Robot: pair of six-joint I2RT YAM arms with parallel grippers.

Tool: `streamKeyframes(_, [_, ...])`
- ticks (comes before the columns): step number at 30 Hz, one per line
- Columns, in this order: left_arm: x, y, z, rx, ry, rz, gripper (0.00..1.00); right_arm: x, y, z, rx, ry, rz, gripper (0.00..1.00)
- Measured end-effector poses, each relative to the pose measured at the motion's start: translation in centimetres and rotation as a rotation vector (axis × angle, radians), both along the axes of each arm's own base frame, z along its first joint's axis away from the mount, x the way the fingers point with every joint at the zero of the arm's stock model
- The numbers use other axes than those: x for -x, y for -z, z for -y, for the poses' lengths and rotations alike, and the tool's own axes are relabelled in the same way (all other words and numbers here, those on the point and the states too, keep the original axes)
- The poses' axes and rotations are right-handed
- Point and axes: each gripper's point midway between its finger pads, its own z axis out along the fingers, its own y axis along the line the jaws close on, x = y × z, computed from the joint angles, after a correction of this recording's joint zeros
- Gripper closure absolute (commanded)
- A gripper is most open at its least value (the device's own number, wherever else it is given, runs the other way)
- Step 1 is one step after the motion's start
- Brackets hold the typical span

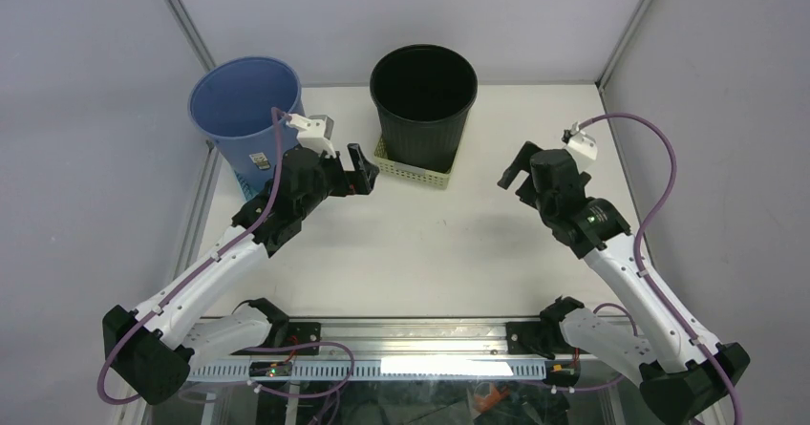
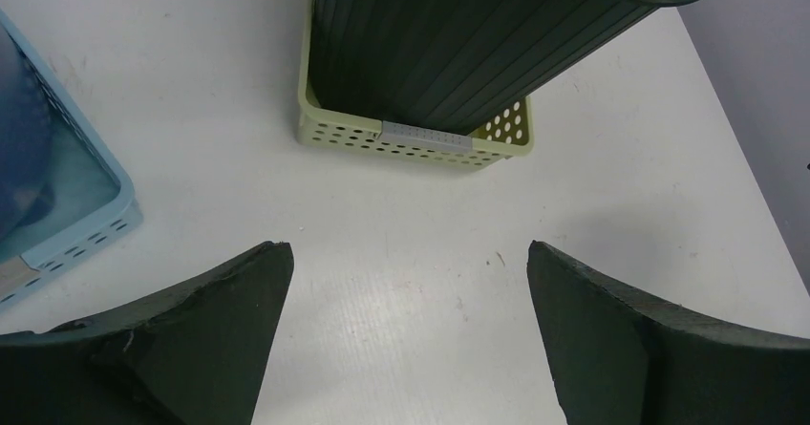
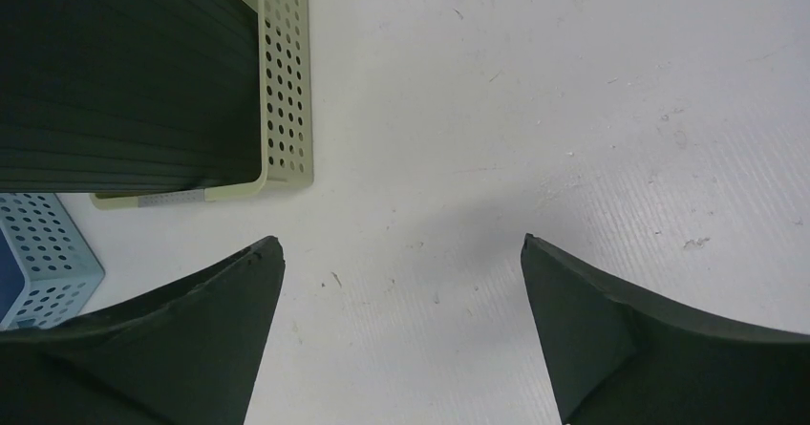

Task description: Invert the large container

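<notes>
Treat the black bin (image 1: pixel 423 100), standing mouth-up in the pale yellow basket (image 1: pixel 408 170) at the far middle of the counter (image 1: pixel 449 253), as the likely large container rather than the blue bin (image 1: pixel 245 110) at far left. Bring the left gripper (image 1: pixel 358 169) and right gripper (image 1: pixel 513 169), both with jaws spread wide on nothing, in from either side to clamp the ribbed wall high up. Lift clear of the basket before rolling over, pressing evenly to avoid slipping.
</notes>
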Motion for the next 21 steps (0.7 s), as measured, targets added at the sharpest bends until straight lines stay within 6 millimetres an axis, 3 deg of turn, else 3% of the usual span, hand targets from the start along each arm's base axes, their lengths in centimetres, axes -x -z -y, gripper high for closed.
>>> streamKeyframes(14, [0.2,0.2,0.4,0.001,0.027,-0.002,0.01,-0.1,0.5,-0.1,-0.020,0.014,0.004,0.01])
streamKeyframes(21, [1.9,3.5,1.6,0.057,0.096,-0.093,0.01,-1.7,-1.0,-2.5,-0.031,-0.095,0.009,0.01])
